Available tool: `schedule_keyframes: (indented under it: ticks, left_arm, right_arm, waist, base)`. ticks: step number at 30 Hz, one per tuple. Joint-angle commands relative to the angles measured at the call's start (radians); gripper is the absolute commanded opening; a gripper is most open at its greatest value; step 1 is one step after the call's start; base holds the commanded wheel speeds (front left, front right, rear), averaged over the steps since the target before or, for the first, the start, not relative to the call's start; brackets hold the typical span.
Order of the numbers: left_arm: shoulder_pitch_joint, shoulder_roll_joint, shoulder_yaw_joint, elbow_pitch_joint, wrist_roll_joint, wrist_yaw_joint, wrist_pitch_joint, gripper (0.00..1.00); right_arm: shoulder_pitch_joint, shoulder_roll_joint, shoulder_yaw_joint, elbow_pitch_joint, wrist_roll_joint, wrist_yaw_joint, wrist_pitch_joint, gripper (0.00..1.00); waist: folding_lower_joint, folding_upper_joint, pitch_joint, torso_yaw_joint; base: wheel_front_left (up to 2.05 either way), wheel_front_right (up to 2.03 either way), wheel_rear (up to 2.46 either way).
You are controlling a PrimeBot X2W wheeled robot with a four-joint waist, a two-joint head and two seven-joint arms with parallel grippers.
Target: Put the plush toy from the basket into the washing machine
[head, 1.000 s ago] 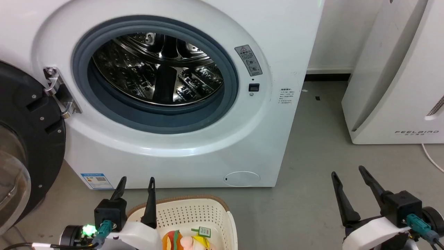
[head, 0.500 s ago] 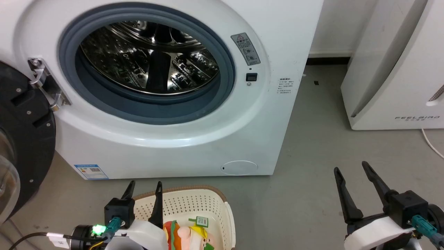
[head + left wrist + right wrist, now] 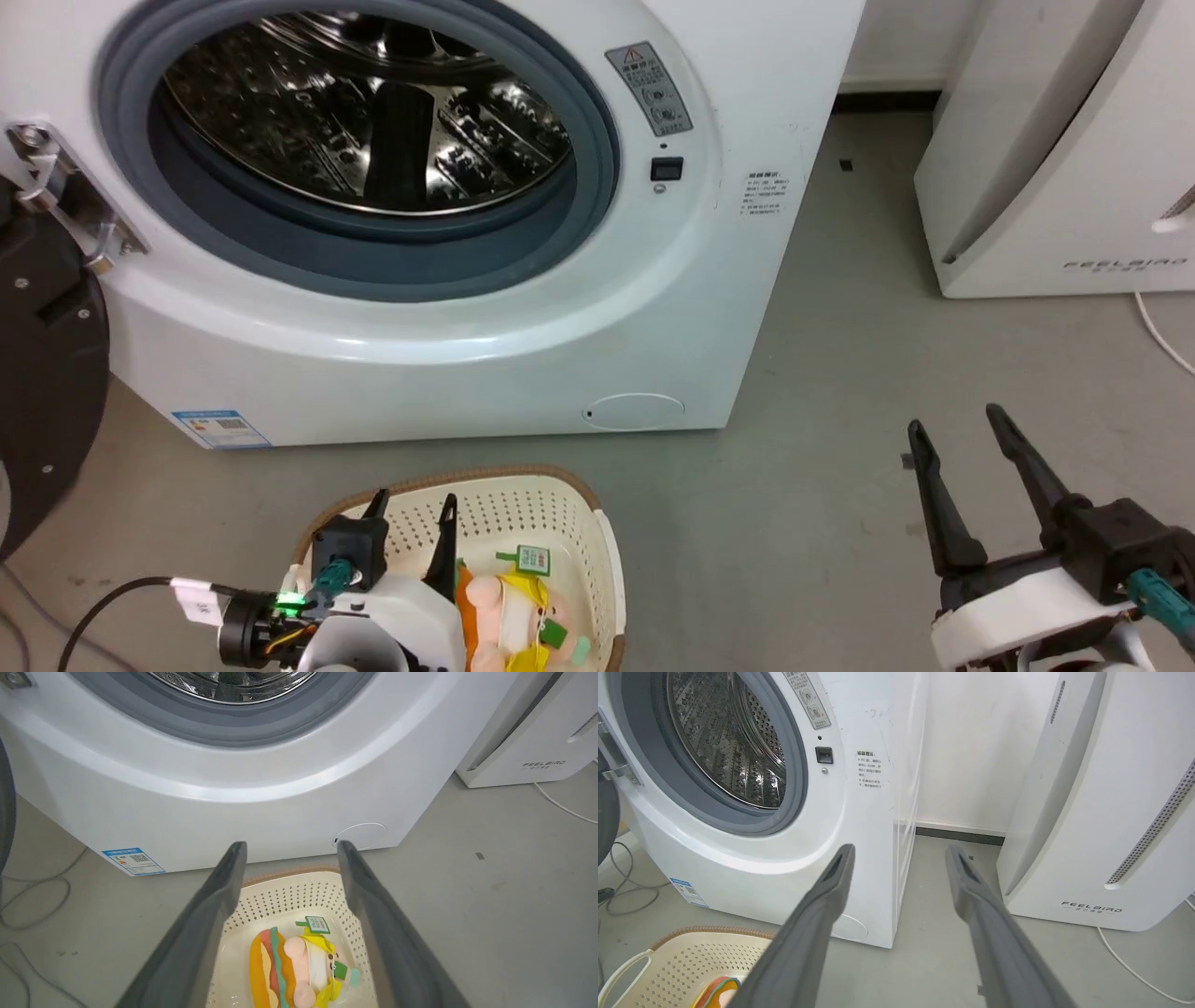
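The burger-shaped plush toy (image 3: 509, 611) lies in the cream basket (image 3: 588, 523) on the floor in front of the washing machine (image 3: 523, 317); its green-and-white tag (image 3: 533, 559) points toward the washer. In the left wrist view the plush toy (image 3: 299, 968) lies below and between the two fingers, in the basket (image 3: 285, 893). My left gripper (image 3: 414, 507) hangs open above the basket's left half, empty. My right gripper (image 3: 954, 417) stands open over bare floor at the right, holding nothing. The washer's porthole (image 3: 355, 121) is open, with the steel drum showing.
The dark round door (image 3: 42, 401) is swung open at the far left. A white FEELBIRD appliance (image 3: 1064, 149) stands at the right, a white cable (image 3: 1162, 336) trailing from it. Dark cables (image 3: 32, 900) lie on the grey floor left of the basket.
The head camera has tilted down, so the washer slid up the view and more of the basket and toy shows. My left gripper has dropped toward the basket. The right gripper stays open.
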Motion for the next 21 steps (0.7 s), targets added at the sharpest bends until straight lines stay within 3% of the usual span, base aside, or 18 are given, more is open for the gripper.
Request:
schedule_keyframes:
  ticks: [1, 21]
  left_arm:
    - [-0.025, 0.007, -0.006, 0.027, -0.009, -0.007, -0.011, 1.00]
    - [-0.216, 0.039, -0.079, 0.333, -0.030, -0.050, 0.007, 1.00]
  right_arm:
    - [-0.015, 0.000, -0.002, -0.010, 0.005, 0.000, -0.009, 1.00]
    - [-0.049, 0.000, -0.007, -0.043, 0.017, -0.001, -0.050, 1.00]
  waist:
    - [-0.0001, 0.0000, 0.014, -0.003]
    - [-0.0001, 0.0000, 0.197, -0.036]
  base:
    - [0.00, 0.00, 0.00]
    - [0.00, 0.00, 0.00]
